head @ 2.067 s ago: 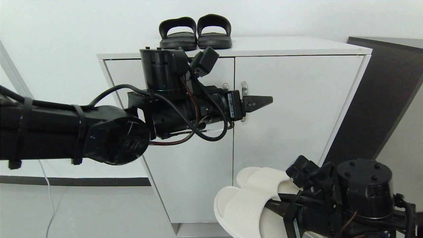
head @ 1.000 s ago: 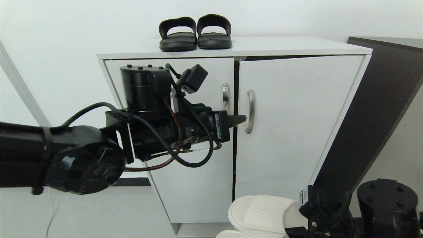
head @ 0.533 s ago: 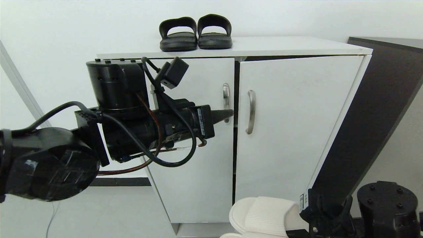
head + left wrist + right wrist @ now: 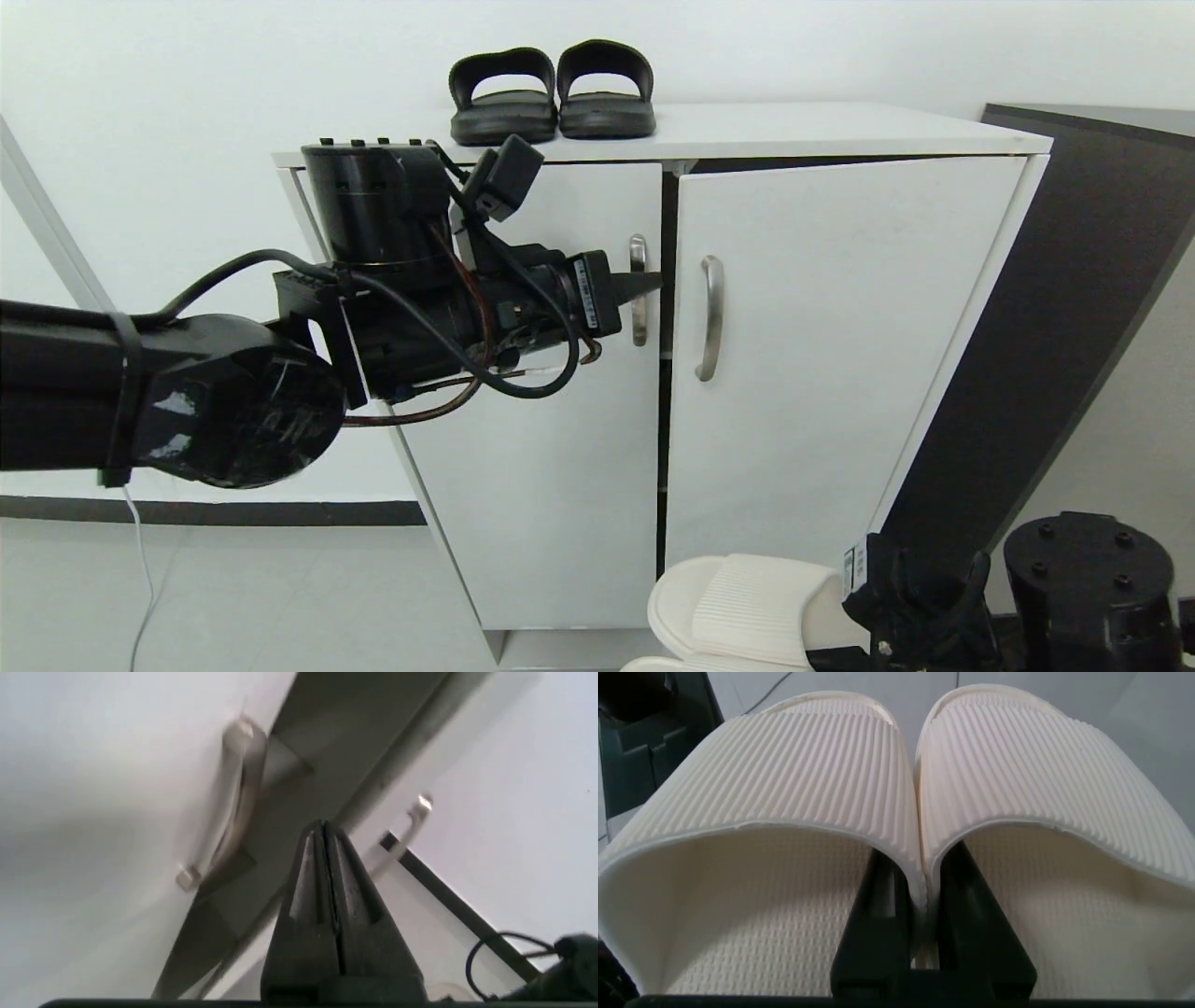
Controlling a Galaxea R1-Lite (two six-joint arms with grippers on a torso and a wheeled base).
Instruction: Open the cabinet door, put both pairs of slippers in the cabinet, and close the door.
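Two pairs of slippers are before us. The black slippers [image 4: 551, 93] stand side by side on top of the white cabinet [image 4: 840, 131], above its left door [image 4: 532, 485]. The white slippers [image 4: 747, 607] hang low at the right, in front of the foot of the right door [image 4: 840, 355]. In the right wrist view we see the right hand [image 4: 920, 896] gripping the white slippers [image 4: 813, 793]: one finger sits inside each slipper, and the two inner strap walls are pinched together between them. The right door stands slightly ajar, with a dark gap [image 4: 667, 420] running between the doors and along its top edge, while the left door lies flush. Our left hand [image 4: 644, 283] is held level in front of the cabinet with its fingers pressed together and nothing between them (the left wrist view [image 4: 325, 873] shows them meeting in a single seam). Its tip lies over the left door's handle [image 4: 639, 322], just beside the gap. We cannot tell whether it touches the handle. The right door's handle [image 4: 711, 317] is a little apart from the tip.
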